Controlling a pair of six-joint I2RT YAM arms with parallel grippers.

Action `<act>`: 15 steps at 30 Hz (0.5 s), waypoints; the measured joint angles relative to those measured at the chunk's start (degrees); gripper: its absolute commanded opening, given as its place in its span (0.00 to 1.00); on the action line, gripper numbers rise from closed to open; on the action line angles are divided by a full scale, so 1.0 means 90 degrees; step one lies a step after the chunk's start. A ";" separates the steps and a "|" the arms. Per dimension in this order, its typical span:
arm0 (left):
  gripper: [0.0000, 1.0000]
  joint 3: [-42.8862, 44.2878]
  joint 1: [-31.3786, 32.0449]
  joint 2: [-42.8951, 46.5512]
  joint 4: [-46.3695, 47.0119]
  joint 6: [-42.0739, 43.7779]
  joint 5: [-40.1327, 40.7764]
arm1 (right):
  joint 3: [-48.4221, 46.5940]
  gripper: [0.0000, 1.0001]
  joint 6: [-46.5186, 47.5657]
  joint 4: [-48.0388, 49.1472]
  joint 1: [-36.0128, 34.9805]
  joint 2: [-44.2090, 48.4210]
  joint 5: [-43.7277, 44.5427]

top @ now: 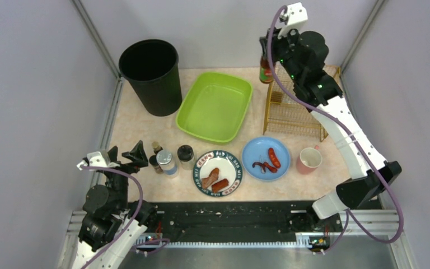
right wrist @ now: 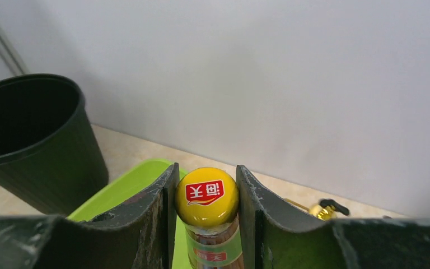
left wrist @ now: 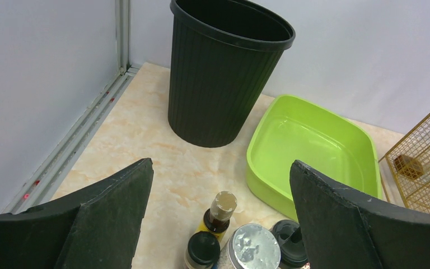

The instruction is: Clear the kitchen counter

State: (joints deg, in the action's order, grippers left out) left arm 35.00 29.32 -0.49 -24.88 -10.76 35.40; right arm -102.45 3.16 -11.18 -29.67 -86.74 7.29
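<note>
Right gripper clamped (left gripper splayed)

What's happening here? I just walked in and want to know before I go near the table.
Two robot arms are working at the kitchen counter. The right gripper is shut on the yellow cap of a bottle at the far edge, beside the wire rack. The left gripper hangs open above a cluster of small jars near the front left, touching none. A patterned plate and a blue plate, both holding sausages, a pink mug, a green tub and a black bin stand on the counter.

pale grey walls; metal corner posts; even light
</note>
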 measured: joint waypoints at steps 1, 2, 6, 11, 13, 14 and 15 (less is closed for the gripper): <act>0.96 0.0000 0.0000 0.0000 0.0000 0.0000 -0.0002 | 0.0046 0.00 -0.0015 -0.0019 0.0143 0.0056 0.0029; 0.96 0.0000 0.0000 0.0000 0.0002 0.0000 -0.0007 | 0.0100 0.00 -0.0036 -0.0066 0.0289 0.0117 0.0044; 0.96 0.0000 0.0000 0.0000 0.0002 0.0000 -0.0051 | 0.0301 0.00 -0.0185 -0.0223 0.0721 0.0209 0.0024; 0.96 0.0000 0.0000 0.0000 0.0002 0.0000 -0.0117 | 0.0670 0.00 -0.0420 -0.0359 0.1166 0.0219 -0.0027; 0.96 0.0000 0.0000 0.0000 0.0002 0.0000 -0.0138 | 0.0850 0.00 -0.0478 -0.0364 0.1297 0.0216 -0.0032; 0.96 0.0000 0.0000 0.0000 0.0002 0.0000 -0.0146 | 0.0937 0.00 -0.0510 -0.0364 0.1362 0.0216 -0.0039; 0.96 0.0000 0.0000 0.0000 0.0002 -0.0002 -0.0153 | 0.1027 0.00 -0.0546 -0.0359 0.1423 0.0216 -0.0061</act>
State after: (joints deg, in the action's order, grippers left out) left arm 35.00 29.32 -0.49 -24.86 -10.79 34.02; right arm -93.21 -1.76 -14.41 -16.86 -84.79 6.74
